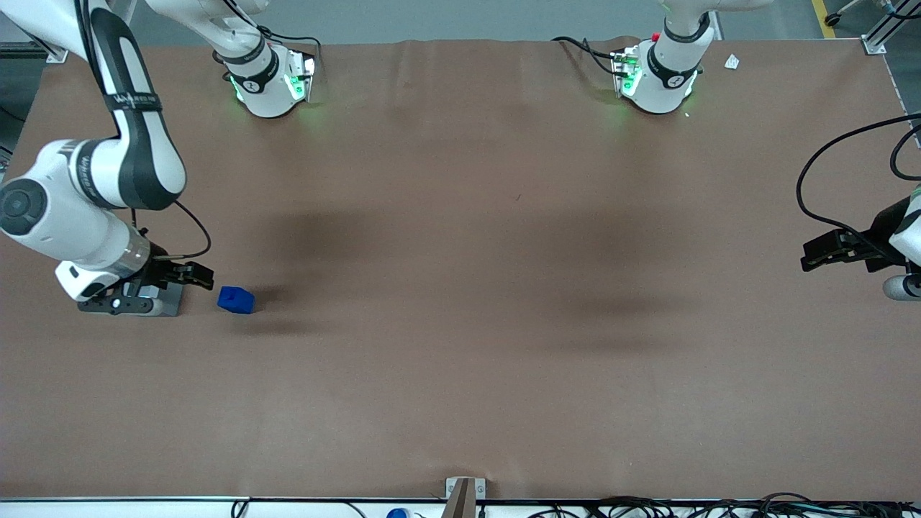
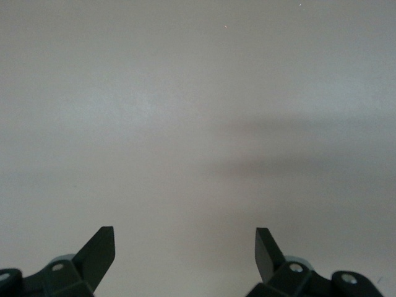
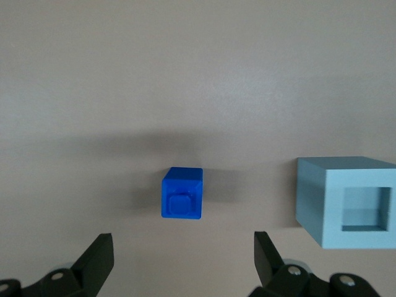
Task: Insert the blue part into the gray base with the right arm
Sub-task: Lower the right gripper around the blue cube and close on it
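The blue part is sitting on the desk toward the working arm's end, apart from the gray base, whose square recess is facing upward.

The gripper is hovering beside the blue part, jaws spread apart.

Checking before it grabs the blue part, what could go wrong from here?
The gripper is open above the blue part, which sits square to the fingers, but closing off-center could twist or nudge it. The gray base stands close beside it; a finger might clip it while descending, shifting its recess.
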You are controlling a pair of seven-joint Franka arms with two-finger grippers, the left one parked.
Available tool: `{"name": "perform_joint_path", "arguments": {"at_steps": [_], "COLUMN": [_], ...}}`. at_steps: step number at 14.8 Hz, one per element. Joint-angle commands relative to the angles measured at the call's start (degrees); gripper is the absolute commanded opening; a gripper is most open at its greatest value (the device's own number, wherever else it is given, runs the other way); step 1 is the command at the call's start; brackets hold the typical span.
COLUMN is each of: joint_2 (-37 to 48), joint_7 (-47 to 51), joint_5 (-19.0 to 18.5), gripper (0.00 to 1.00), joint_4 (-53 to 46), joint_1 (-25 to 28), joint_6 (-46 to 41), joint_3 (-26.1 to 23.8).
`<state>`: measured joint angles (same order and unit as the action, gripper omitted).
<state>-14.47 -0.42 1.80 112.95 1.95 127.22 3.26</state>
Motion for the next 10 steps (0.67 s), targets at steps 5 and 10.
{"name": "perform_joint_path", "arguments": {"at_steps": [5, 10], "joint_2": [-4.86, -6.79], "joint_7": [3.22, 4.38], "joint_5": [0.31, 3.12], "gripper": [1.0, 1.0], "joint_4": [2.62, 3.42], "joint_1": [0.34, 1.74], "joint_6": [8.29, 10.67], "joint_3": [-0.1, -0.1]}}
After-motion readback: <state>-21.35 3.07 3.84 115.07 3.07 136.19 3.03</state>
